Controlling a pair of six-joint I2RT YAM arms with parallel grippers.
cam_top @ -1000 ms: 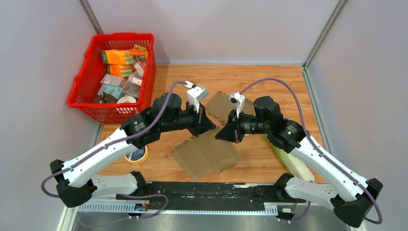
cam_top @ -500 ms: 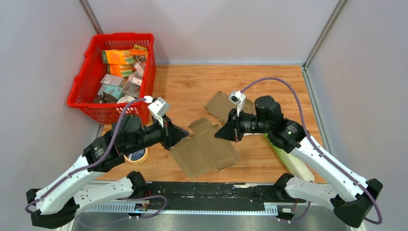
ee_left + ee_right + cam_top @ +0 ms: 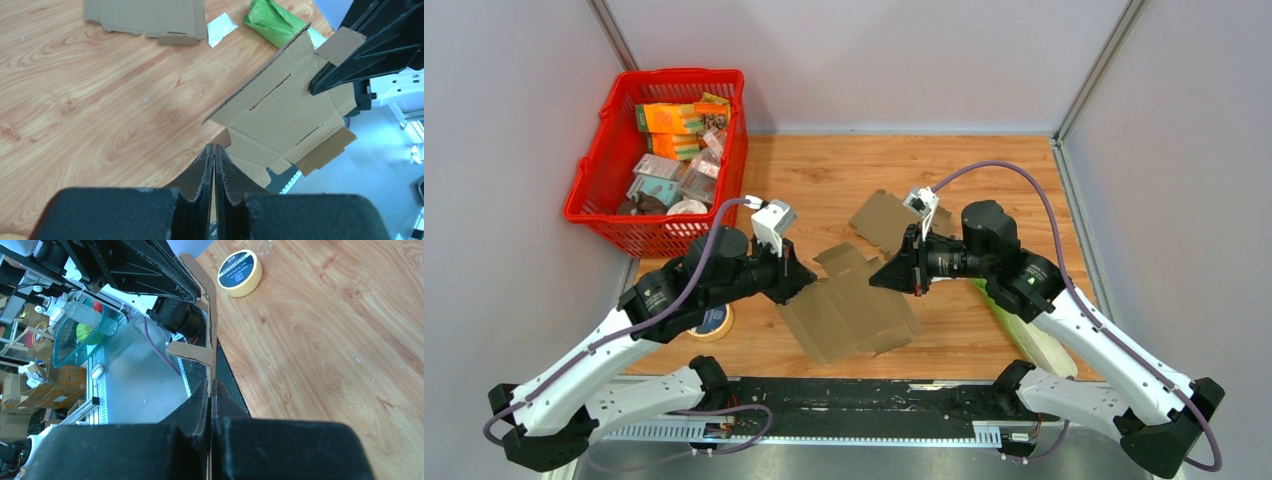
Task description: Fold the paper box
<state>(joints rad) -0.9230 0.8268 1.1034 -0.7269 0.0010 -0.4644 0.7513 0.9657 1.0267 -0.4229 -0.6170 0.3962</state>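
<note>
The paper box (image 3: 849,310) is a flat brown cardboard blank with flaps and slots, held off the wooden table between the two arms. My right gripper (image 3: 879,278) is shut on its right edge; in the right wrist view the blank (image 3: 207,315) runs edge-on out of the gripper's (image 3: 210,385) closed jaws. My left gripper (image 3: 809,283) is at the blank's left edge. In the left wrist view that gripper (image 3: 213,148) has its jaws pressed together with a thin strip of card between them, and the blank (image 3: 285,110) spreads beyond.
A second flat cardboard blank (image 3: 889,218) lies on the table behind the grippers. A red basket (image 3: 599,195) of packets stands at the far left. A roll of tape (image 3: 709,322) lies by the left arm, and a green bag (image 3: 1024,325) lies under the right arm.
The left arm pulled back left off the blank, then returned to its left edge and closed there. The right gripper kept its hold and barely moved.
</note>
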